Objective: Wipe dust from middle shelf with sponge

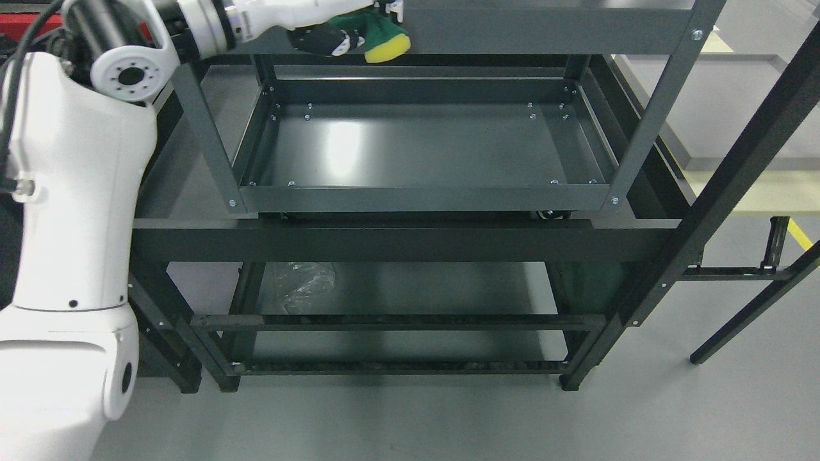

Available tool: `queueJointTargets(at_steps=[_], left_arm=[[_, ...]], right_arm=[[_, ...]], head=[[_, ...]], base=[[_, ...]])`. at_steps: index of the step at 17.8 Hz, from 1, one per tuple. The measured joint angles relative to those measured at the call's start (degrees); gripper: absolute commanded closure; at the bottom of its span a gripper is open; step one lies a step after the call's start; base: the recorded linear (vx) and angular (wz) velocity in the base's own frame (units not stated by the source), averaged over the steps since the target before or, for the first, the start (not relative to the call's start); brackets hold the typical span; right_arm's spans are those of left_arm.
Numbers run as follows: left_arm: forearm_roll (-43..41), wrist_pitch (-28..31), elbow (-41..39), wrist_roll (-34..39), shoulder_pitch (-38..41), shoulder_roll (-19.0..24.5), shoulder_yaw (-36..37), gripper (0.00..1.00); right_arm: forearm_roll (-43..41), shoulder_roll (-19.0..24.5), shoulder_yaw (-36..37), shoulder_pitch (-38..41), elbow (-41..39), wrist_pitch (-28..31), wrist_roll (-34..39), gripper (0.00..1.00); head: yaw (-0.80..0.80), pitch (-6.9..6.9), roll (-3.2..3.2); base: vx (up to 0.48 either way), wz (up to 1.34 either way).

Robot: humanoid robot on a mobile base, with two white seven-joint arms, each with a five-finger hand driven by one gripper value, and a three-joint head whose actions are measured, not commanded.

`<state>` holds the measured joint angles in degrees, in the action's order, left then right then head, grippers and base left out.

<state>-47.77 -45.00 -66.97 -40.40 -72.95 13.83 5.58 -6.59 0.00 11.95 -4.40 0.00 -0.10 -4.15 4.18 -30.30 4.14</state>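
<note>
Left hand [320, 35]: fingers clamping the sponge [378, 38], hovering by the upper shelf's front edge. Middle shelf [423, 153]: lying untouched below; wiping seemingly remaining.

Glossy grey floor [410, 416] fills lower frame, light glare on it. Pale yellow-green strip [762, 192] at right, black metal frame [756, 275] right of centre.

We see the sponge [378, 40], yellow with a green top, raised at the top shelf's front edge. Below us, the dark metal middle shelf [423, 150] lies bare and glossy.
</note>
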Motion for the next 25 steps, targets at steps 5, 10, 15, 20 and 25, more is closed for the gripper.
queueJointTargets(at_steps=[5, 10, 15, 20, 25], left_arm=[[4.8, 0.0, -0.1, -0.5, 2.4, 6.5, -5.8, 1.00], [7.3, 0.0, -0.1, -0.5, 3.5, 10.6, -9.1, 1.00], [6.4, 0.0, -0.1, -0.6, 3.6, 10.4, -9.4, 1.00], [2.3, 0.0, 0.3, -0.6, 2.1, 5.1, -7.4, 1.00], [-1.9, 0.0, 2.2, -0.1, -3.5, -2.1, -3.3, 1.00]], right_arm=[[0.0, 0.0, 0.0, 0.0, 0.0, 0.0, 0.0, 0.00], [0.0, 0.0, 0.0, 0.0, 0.0, 0.0, 0.0, 0.00], [0.0, 0.0, 0.0, 0.0, 0.0, 0.0, 0.0, 0.00], [0.0, 0.0, 0.0, 0.0, 0.0, 0.0, 0.0, 0.00], [0.0, 0.0, 0.0, 0.0, 0.0, 0.0, 0.0, 0.00]], head=[[0.00, 0.00, 0.00], [0.00, 0.00, 0.00], [0.00, 0.00, 0.00], [0.00, 0.00, 0.00], [0.00, 0.00, 0.00]], base=[[0.013, -0.02], [0.000, 0.00], [0.000, 0.00], [0.000, 0.00], [0.000, 0.00]])
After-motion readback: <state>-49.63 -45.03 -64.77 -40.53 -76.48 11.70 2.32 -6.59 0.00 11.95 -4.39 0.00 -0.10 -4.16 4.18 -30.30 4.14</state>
